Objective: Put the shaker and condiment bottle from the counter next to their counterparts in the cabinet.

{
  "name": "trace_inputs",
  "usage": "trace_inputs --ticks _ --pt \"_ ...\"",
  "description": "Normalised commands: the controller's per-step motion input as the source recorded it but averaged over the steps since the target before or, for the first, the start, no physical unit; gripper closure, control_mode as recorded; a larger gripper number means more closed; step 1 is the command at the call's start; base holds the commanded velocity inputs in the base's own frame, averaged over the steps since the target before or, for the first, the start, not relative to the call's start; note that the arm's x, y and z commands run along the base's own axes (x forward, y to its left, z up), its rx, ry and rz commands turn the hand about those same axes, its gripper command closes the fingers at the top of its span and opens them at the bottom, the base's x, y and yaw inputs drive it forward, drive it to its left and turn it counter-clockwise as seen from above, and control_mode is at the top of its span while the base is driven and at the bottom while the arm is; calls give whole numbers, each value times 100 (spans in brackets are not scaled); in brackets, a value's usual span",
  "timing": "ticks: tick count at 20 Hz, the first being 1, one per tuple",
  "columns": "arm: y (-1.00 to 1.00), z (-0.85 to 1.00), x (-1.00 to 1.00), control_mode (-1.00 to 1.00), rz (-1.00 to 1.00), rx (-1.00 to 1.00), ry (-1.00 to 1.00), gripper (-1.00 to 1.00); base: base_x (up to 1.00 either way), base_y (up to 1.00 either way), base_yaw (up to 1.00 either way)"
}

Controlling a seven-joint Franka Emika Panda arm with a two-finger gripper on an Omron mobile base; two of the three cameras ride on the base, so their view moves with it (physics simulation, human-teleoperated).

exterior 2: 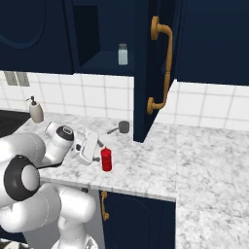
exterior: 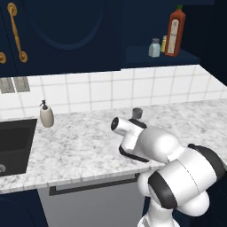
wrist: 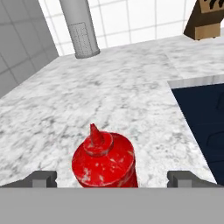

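Observation:
The red condiment bottle (exterior 2: 106,159) stands upright on the marbled counter (exterior 2: 146,165) near its front edge. In the hand view the condiment bottle (wrist: 105,159) sits close up between my two fingertips (wrist: 41,178), which stand wide apart and clear of it. My gripper (exterior 2: 98,150) is open, low over the counter, with the bottle between its fingers. The grey shaker (exterior: 154,48) stands on the shelf of the navy cabinet (exterior: 146,57), beside the yellow shaker (exterior: 164,43) and the tall red-brown bottle (exterior: 176,31). From the right base view the shaker (exterior 2: 123,54) shows on the same shelf.
An open cabinet door with a brass handle (exterior 2: 163,68) hangs just right of the shelf. A small grey cup (exterior 2: 124,127) lies behind the bottle. A soap dispenser (exterior: 46,114) and a dark sink (exterior: 13,142) are at the left. A knife block (wrist: 208,19) stands far along the counter.

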Motion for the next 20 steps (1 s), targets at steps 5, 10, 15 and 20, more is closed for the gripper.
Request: trace_inputs --ticks 5,10,15,20 --pt "0 -13 0 -100 -11 0 0 -100 0 0 0" --pt "-11 -15 -8 -100 -13 2 1 -100 0 0 0" --pt "-18 -6 0 -100 -7 3 0 -100 0 0 0" --pt "-7 -6 0 -100 -1 3 0 -100 0 0 0"
